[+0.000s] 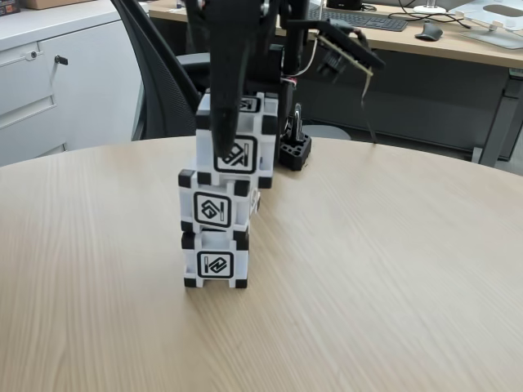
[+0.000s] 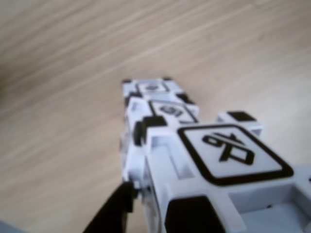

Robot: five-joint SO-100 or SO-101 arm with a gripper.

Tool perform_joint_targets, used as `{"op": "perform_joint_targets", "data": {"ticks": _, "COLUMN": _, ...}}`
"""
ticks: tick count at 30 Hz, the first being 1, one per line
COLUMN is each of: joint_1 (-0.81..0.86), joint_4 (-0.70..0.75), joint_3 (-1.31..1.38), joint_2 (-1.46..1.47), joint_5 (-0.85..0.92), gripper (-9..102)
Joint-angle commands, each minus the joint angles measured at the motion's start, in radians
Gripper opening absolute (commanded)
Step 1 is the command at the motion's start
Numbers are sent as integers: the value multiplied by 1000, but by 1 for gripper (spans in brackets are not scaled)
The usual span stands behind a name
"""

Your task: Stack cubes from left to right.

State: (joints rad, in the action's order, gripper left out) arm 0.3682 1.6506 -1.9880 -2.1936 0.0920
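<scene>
1. Here the three cubes stand as one column on the round wooden table (image 1: 368, 269), left of centre in the fixed view.
2. The bottom cube (image 1: 216, 263) sits flat on the table, its front glyph facing the fixed camera.
3. The middle cube (image 1: 214, 208) rests on it, set a shade to the left so its edge overhangs slightly.
4. The top cube (image 1: 245, 135) lies on the middle one, shifted to the right and back, so the column looks stepped rather than flush.
5. In the wrist view the same column is seen from above: the top cube (image 2: 228, 165) is large and near, with the middle cube (image 2: 167, 112) and the bottom cube (image 2: 151, 87) showing beyond it.
6. The gripper (image 1: 233, 122) comes down from the top of the fixed view, with one dark finger (image 1: 225, 98) lying across the top cube's front face.
7. In the wrist view a dark fingertip (image 2: 114, 213) touches the lower left side of the top cube.
8. The second finger is hidden, so I cannot tell whether the jaws clamp the cube or merely stand beside it.
9. Behind the column a small black slotted holder (image 1: 294, 151) stands on the table near its far edge.
10. Further back are a black office chair (image 1: 163, 73), a white cabinet (image 1: 57, 73), and a desk with a keyboard (image 1: 364, 18).
</scene>
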Motion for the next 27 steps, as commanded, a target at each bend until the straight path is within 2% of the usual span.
{"op": "perform_joint_targets", "data": {"ticks": 1, "joint_1": 2, "joint_4": -11, "joint_3": 26, "joint_2": -17, "joint_5": 15, "gripper": 40}}
{"op": "perform_joint_targets", "data": {"ticks": 10, "joint_1": -12, "joint_4": -9, "joint_3": 41, "joint_2": -112, "joint_5": -9, "gripper": 43}}
{"op": "perform_joint_targets", "data": {"ticks": 23, "joint_1": -12, "joint_4": 3, "joint_3": 41, "joint_2": -518, "joint_5": 72, "gripper": 40}}
{"op": "perform_joint_targets", "data": {"ticks": 25, "joint_1": -12, "joint_4": 3, "joint_3": 35, "joint_2": -586, "joint_5": 75, "gripper": 35}}
{"op": "perform_joint_targets", "data": {"ticks": 27, "joint_1": -12, "joint_4": 3, "joint_3": 28, "joint_2": -649, "joint_5": 77, "gripper": 18}}
